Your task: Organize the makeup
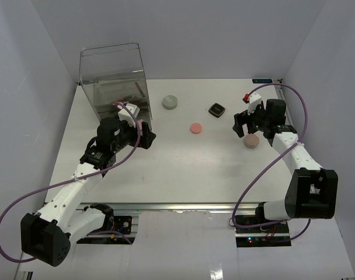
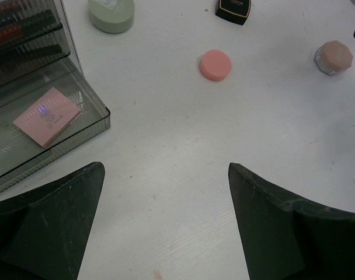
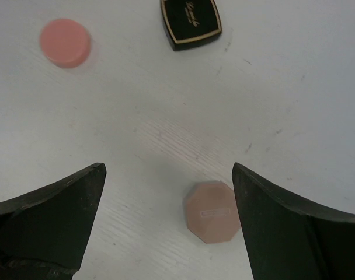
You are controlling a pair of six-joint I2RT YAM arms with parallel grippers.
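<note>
Left gripper (image 2: 164, 169) gapes empty beside the box (image 2: 98, 116) (pink compact (image 2: 47, 115) in its drawer); right gripper (image 3: 168, 169) gapes over a beige pot (image 3: 212, 211); disc (image 2: 215, 65), black compact (image 3: 191, 22) and jar (image 2: 111, 13) lie on the desk (image 2: 166, 128).

Left arm (image 1: 63, 198) and right arm (image 1: 296, 154): white tube links, black boxy joint housings; one purple cable (image 1: 271, 86) looped off each arm, base to wrist; white bracket pieces at both wrists; small red part (image 1: 246, 97) on right wrist; left gripper (image 2: 164, 169) and right gripper (image 3: 169, 169) black; fingers (image 2: 49, 221) dark, matte, wedge-shaped, with fine pale scuffs
</note>
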